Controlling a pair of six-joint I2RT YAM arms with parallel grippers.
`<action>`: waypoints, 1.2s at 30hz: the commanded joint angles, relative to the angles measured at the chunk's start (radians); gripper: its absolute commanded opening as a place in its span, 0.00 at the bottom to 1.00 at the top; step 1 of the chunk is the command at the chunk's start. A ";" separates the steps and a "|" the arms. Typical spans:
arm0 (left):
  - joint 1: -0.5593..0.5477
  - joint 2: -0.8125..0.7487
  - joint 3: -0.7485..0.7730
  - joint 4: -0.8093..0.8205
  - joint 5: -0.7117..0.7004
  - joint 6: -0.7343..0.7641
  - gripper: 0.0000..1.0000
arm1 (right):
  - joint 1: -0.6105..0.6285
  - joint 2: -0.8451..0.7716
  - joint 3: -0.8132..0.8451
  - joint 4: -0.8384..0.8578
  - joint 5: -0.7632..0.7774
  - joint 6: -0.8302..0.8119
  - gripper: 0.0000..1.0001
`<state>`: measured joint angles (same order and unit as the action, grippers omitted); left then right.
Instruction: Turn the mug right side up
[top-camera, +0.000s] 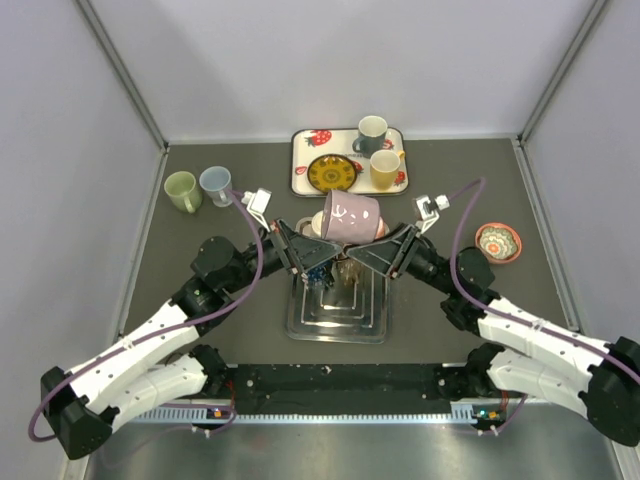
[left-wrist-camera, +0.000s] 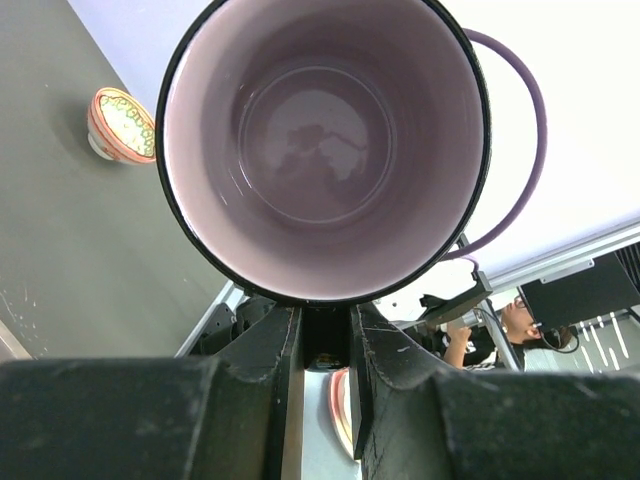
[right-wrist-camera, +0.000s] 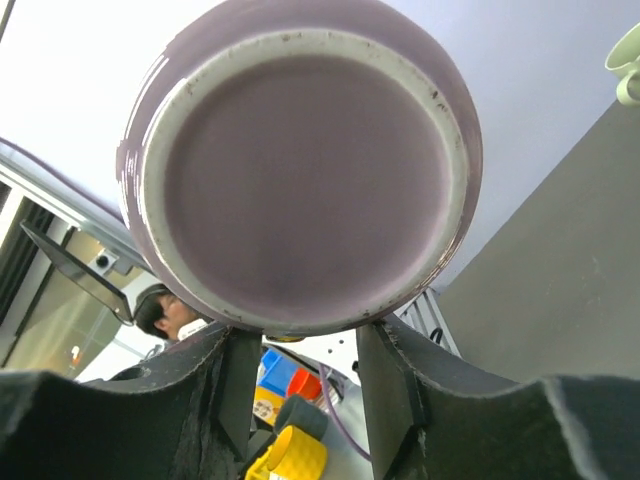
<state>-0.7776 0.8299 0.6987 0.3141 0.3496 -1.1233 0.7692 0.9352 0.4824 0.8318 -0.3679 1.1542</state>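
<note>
My left gripper (left-wrist-camera: 325, 322) is clamped narrowly on the rim of the purple mug (left-wrist-camera: 320, 130), and its camera looks straight into the mouth. My right gripper (right-wrist-camera: 300, 345) stands half open at the mug's base, which is wider than the gap. I cannot tell whether those fingers touch it. The mug lies on its side in the air above one metal rack (top-camera: 335, 310), its handle hidden. White marks on its side are too small to read. I count five mugs:
- the purple one
- a grey mug (top-camera: 371, 132) and a yellow mug (top-camera: 384, 168) on one strawberry tray (top-camera: 298, 165) beside one plate (top-camera: 331, 173)
- a green mug (top-camera: 181, 190) and a blue mug (top-camera: 216, 184) at the left

One patterned bowl (top-camera: 498, 241) sits at the right.
</note>
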 joint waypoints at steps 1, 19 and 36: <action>-0.023 -0.002 0.022 0.097 0.029 0.008 0.00 | -0.042 0.026 -0.016 0.216 0.012 0.084 0.40; -0.060 0.032 0.035 0.049 0.054 0.051 0.00 | -0.064 0.162 0.087 0.296 -0.075 0.171 0.04; -0.058 -0.077 0.001 -0.029 -0.112 0.152 0.49 | -0.064 0.034 0.114 0.029 -0.121 0.033 0.00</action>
<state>-0.8280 0.7872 0.6987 0.2642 0.2440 -1.0126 0.7105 1.0187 0.5320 0.8715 -0.5064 1.2541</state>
